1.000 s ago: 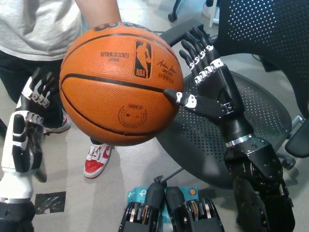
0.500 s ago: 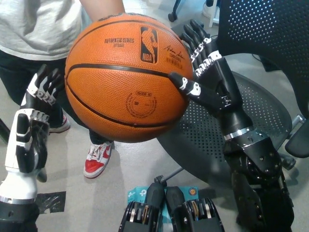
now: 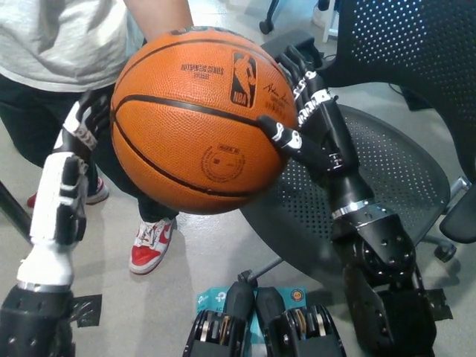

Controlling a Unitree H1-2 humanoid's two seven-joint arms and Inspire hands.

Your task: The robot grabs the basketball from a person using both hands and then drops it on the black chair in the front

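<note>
basketball [image 3: 201, 119]: held up by person [image 3: 67, 37] | right robot hand [image 3: 309, 111]: released, fingers spread, touching ball | left robot hand [image 3: 71, 175]: released, just beside ball | black chair [image 3: 401, 178]: right of ball

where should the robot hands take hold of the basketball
On its two opposite flanks, one robot hand pressing in from each side: the basketball is round, smooth and too wide for one hand. The right hand touches its right flank; the left hand is beside its left.
</note>
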